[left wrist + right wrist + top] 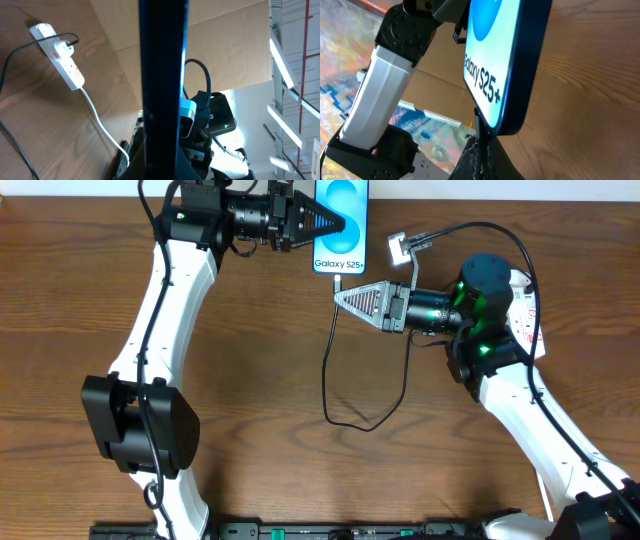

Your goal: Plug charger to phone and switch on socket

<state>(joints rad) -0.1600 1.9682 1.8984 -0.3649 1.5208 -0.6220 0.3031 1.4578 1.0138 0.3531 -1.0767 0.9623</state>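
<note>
Wooden desk (250,360), both arms reaching to its far middle. Phone (345,258) at the far edge, screen up; left pincer (345,225) clamped on it from the left side. Socket (67,62), a white power strip, lies on the right and is largely hidden under the right arm in the overhead view. Charger (327,370) loops loosely across the mid desk. Right pincer (340,297) is closed on the charger just below the phone's lower edge. The tip meets that edge; whether it is seated is unclear.
</note>
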